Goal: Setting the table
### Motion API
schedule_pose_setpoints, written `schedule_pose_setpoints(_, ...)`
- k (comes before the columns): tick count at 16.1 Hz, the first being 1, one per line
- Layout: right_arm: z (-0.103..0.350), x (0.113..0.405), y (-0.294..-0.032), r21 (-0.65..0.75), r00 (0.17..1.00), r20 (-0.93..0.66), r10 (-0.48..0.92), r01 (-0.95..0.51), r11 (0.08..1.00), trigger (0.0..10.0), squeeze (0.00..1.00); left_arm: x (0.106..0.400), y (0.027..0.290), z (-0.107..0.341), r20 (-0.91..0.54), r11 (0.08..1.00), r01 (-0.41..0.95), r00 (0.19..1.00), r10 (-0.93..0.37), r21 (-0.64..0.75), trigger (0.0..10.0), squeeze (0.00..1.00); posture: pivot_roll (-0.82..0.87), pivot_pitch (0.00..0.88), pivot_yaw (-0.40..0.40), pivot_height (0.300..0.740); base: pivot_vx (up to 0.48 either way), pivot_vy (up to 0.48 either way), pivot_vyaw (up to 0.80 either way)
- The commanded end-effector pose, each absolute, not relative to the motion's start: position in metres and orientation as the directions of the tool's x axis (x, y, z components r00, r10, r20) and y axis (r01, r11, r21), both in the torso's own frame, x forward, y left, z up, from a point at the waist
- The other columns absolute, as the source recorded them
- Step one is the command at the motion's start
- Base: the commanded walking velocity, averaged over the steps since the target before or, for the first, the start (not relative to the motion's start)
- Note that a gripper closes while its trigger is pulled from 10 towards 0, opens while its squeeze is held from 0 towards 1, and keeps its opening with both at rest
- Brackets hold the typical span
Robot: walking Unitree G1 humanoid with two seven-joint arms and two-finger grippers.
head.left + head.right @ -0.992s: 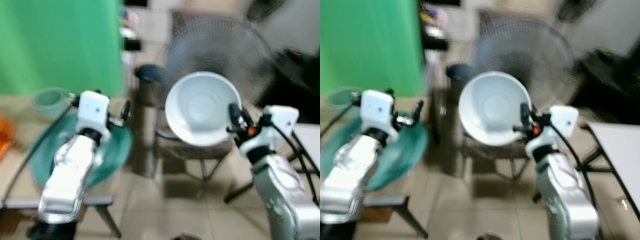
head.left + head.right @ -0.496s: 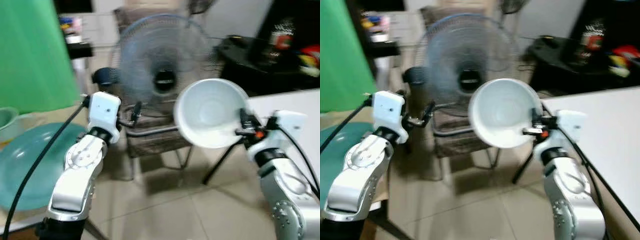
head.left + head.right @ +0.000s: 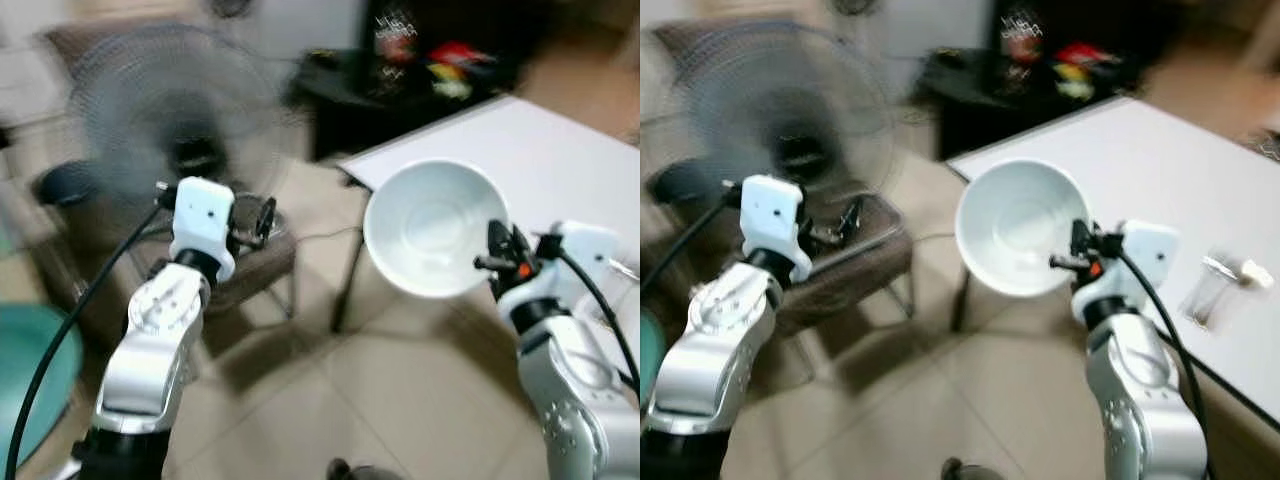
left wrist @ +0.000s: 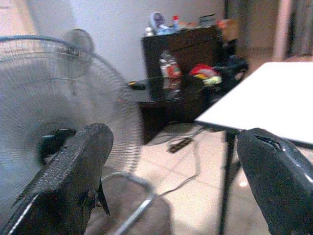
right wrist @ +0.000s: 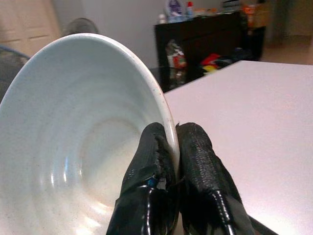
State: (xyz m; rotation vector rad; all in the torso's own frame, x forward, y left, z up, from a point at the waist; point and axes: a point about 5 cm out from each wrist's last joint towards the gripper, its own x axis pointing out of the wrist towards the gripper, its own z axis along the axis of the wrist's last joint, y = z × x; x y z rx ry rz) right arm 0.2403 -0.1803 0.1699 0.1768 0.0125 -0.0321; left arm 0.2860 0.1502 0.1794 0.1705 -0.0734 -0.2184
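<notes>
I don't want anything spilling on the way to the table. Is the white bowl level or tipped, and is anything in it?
Tipped and empty: the white bowl faces the camera, its inside bare, the right hand pinching its rim.

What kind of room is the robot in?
Probably a room in a home: a big standing fan, a white table and a dark cabinet with bottles on it. The right gripper holds a white bowl.

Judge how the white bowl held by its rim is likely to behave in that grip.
The white bowl looks glazed and rigid, so probably slippery and breakable if dropped. The right hand pinches only its thin rim, with the bowl tilted on edge, so it may swing or slip. The white table is close for setting down.
</notes>
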Motion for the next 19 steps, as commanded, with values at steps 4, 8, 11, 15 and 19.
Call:
schedule_pose_setpoints(4, 0.1808, 0.2455, -0.1762, 0.156, 1.0, 0.019, -0.007, 0.004, 0.988, 10.0, 0.0, 0.2876, 0.1533, 0.1814, 0.061, 0.966, 0.195, 0.976, -0.208, 0.169, 10.0, 0.0, 0.03, 0.0, -0.021, 0.74, 0.128, 0.0, -0.8)
schedule_pose_setpoints(8, 0.1804, 0.2464, -0.1753, 0.151, 1.0, 0.01, 0.0, -0.002, 0.989, 10.0, 0.0, 0.2872, 0.1562, 0.1814, 0.061, 0.968, 0.19, 0.977, -0.203, 0.165, 10.0, 0.0, 0.03, 0.0, -0.028, 0.74, 0.307, 0.0, -0.8)
schedule_pose_setpoints(11, 0.1806, 0.2471, -0.1746, 0.151, 1.0, 0.01, 0.002, -0.003, 0.989, 10.0, 0.0, 0.2874, 0.1575, 0.1821, 0.064, 0.968, 0.189, 0.977, -0.202, 0.164, 10.0, 0.0, 0.03, 0.0, -0.028, 0.74, 0.371, 0.0, -0.8)
schedule_pose_setpoints(15, 0.1801, 0.2466, -0.1746, 0.161, 1.0, 0.005, -0.003, 0.002, 0.987, 10.0, 0.0, 0.288, 0.1586, 0.1829, 0.063, 0.966, 0.196, 0.976, -0.209, 0.166, 10.0, 0.0, 0.02, 0.0, -0.019, 0.74, 0.382, 0.0, -0.8)
schedule_pose_setpoints(19, 0.1812, 0.249, -0.1744, 0.175, 1.0, 0.009, 0.011, -0.012, 0.985, 10.0, 0.0, 0.289, 0.1589, 0.1837, 0.06, 0.963, 0.206, 0.974, -0.219, 0.174, 10.0, 0.0, 0.02, 0.0, -0.014, 0.74, 0.386, 0.0, -0.2)
